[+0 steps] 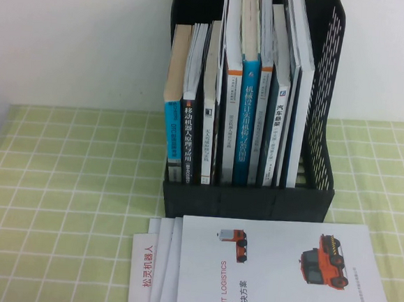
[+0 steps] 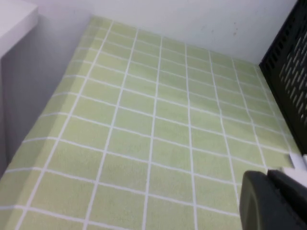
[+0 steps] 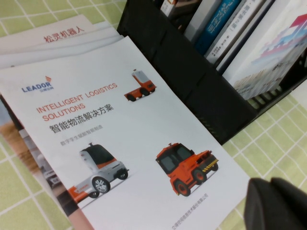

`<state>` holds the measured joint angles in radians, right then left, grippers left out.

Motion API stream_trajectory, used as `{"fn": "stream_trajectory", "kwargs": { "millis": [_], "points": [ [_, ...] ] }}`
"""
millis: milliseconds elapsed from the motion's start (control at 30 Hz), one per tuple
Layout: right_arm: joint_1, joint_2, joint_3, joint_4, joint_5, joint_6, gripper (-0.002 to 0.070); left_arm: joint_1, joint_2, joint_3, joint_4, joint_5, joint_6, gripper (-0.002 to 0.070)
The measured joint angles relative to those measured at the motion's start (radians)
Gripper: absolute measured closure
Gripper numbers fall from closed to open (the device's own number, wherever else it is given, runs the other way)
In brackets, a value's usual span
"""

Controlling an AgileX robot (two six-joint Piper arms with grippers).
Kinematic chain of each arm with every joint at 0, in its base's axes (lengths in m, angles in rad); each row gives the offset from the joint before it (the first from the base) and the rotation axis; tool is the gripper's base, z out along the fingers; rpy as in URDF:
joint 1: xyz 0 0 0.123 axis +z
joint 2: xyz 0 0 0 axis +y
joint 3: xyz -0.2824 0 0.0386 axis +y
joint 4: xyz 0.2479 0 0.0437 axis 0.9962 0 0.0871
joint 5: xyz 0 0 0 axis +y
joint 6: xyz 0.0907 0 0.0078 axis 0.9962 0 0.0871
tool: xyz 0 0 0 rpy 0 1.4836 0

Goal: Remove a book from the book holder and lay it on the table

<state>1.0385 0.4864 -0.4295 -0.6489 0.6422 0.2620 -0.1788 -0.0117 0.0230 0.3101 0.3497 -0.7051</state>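
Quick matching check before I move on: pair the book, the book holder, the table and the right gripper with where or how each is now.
Things:
1. book
2. book holder
3. table
4. right gripper

States:
A. black, upright, books standing in it
B. shut, above the white cover's corner
C. green checked cloth
D. lying flat on top of a stack of brochures in front of the rack

Pairs: 1-D, 2-A, 3-C, 4-B

The left gripper hangs over bare cloth beside the rack.
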Motion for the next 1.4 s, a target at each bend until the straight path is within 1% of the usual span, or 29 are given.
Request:
{"fn": "stream_trajectory", "kwargs": {
  "millis": [67,100,167,267,333,400,467,600,1067,1133,1200,1333,1400],
  "points": [
    [0.0,0.0,0.0,0.0,0.0,0.0,0.0678,0.0,0.0,0.0,-0.023,0.007,0.057,0.0678],
    [0.0,0.0,0.0,0.0,0.0,0.0,0.0678,0.001,0.0,0.0,-0.046,0.007,0.111,0.0678],
    [0.0,0.0,0.0,0.0,0.0,0.0,0.0678,0.001,0.0,0.0,-0.135,0.005,0.26,0.0678],
    [0.0,0.0,0.0,0.0,0.0,0.0,0.0678,0.002,0.0,0.0,-0.305,-0.001,0.491,0.0678],
    [0.0,0.0,0.0,0.0,0.0,0.0,0.0678,0.002,0.0,0.0,-0.387,-0.001,0.609,0.0678],
    [0.0,0.0,0.0,0.0,0.0,0.0,0.0678,0.002,0.0,0.0,-0.432,-0.001,0.677,0.0678],
    [0.0,0.0,0.0,0.0,0.0,0.0,0.0678,0.002,0.0,0.0,-0.452,-0.001,0.705,0.0678],
    [0.0,0.0,0.0,0.0,0.0,0.004,0.0678,0.002,0.0,0.0,-0.466,-0.001,0.715,0.0678],
    [-0.008,-0.002,0.001,0.0,0.0,0.009,0.0678,0.002,0.0,0.0,-0.468,-0.001,0.72,0.0678],
    [-0.057,-0.016,0.01,0.002,-0.025,0.009,0.0678,0.002,0.0,0.0,-0.468,-0.001,0.721,0.0678],
    [-0.14,-0.037,0.026,0.006,-0.05,0.009,0.0678,0.002,0.0,0.0,-0.468,-0.001,0.721,0.0678],
    [-0.387,-0.097,0.069,-0.001,-0.079,0.011,0.0678,0.002,0.0,0.0,-0.468,-0.001,0.721,0.0678],
    [-0.515,-0.154,0.095,-0.007,-0.083,0.042,0.0678,0.002,0.0,0.0,-0.468,-0.001,0.721,0.0678]
  ]
}}
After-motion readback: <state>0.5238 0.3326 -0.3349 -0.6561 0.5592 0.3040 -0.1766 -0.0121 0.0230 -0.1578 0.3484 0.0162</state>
